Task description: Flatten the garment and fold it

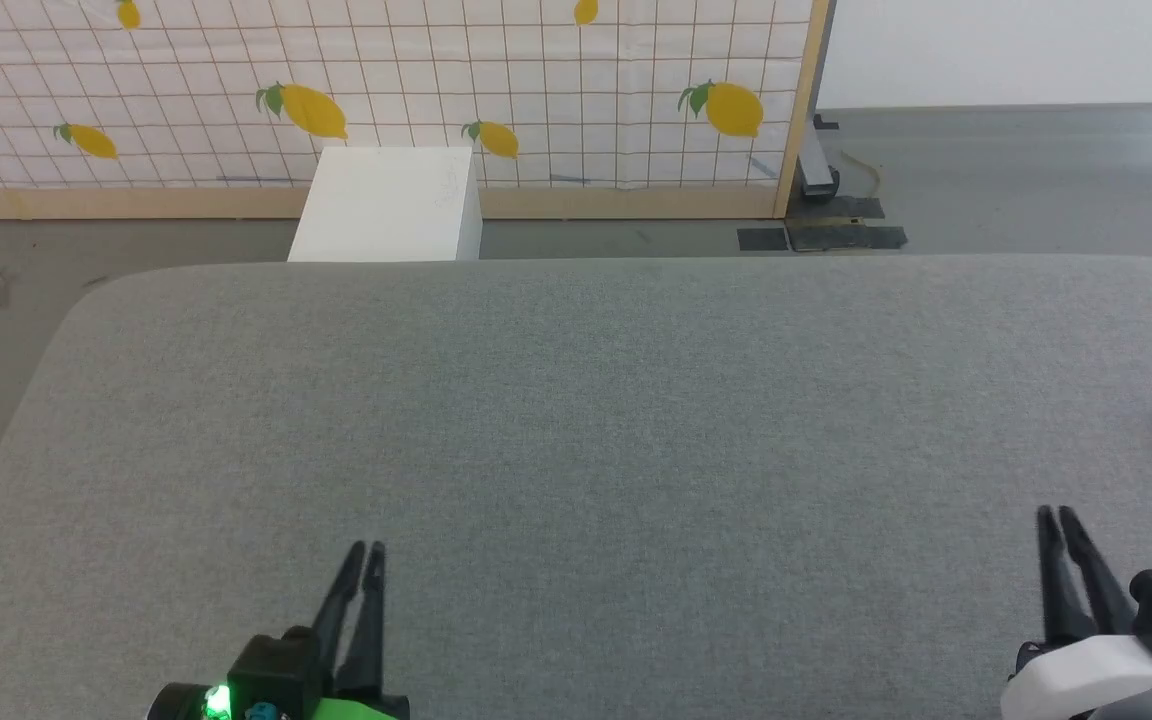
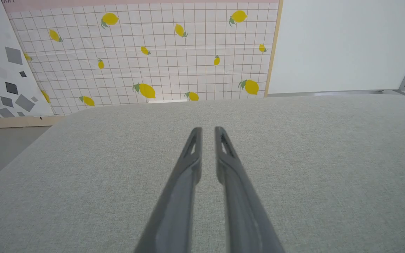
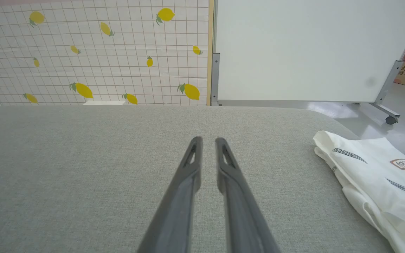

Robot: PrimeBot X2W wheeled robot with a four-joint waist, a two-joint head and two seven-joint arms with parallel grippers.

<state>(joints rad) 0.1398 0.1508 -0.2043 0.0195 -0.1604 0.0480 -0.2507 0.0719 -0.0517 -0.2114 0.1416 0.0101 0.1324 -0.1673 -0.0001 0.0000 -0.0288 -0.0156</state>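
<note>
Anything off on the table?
Yes: the garment lies folded in a layered bundle near the right edge of the table, well away from the middle and not spread flat.

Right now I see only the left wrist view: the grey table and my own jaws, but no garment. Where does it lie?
Observer: The garment lies folded at the right edge of the table, to the right of the right gripper.
Operator: Does the right gripper hold it?
Observer: No. Its jaws stand a narrow gap apart with nothing between them, and the garment lies apart from them.
Operator: Which part faces up?
Observer: The tan neck label and the dark zigzag seams.
</note>
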